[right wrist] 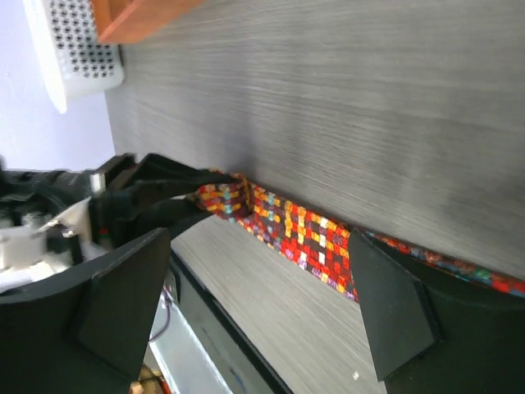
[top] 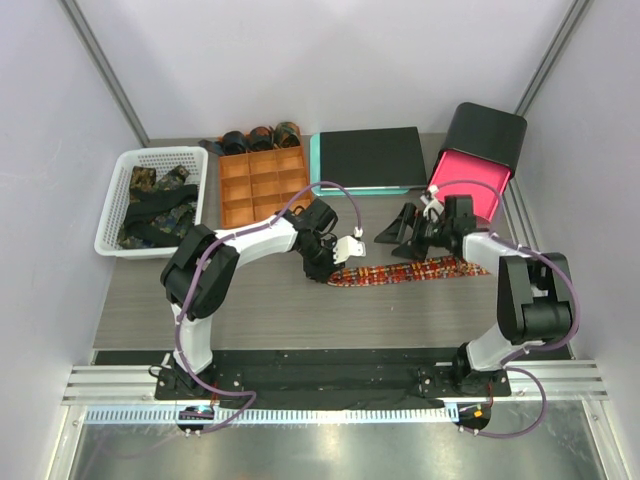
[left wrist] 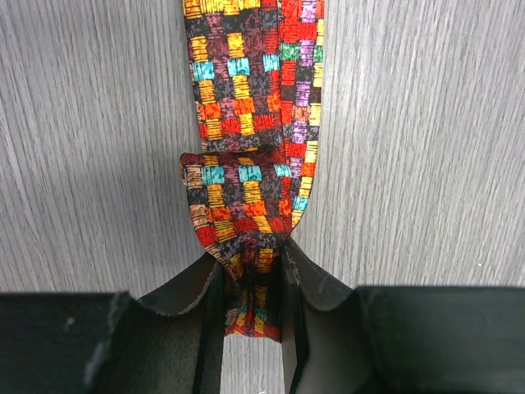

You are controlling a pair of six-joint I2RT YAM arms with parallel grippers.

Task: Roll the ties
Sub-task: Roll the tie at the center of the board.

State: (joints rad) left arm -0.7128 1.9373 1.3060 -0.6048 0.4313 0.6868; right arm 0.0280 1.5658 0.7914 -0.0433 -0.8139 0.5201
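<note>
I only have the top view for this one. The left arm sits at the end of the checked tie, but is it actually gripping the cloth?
Observer: Yes. The left wrist view shows the left pincer shut on the tie, pinching its end.
Reviewer: Any roll started?
Observer: Only just. The end is doubled back once on itself, with no coil yet.
Reviewer: And the other arm?
Observer: In the right wrist view, the right pincer is open wide above the tie, holding nothing.
</note>
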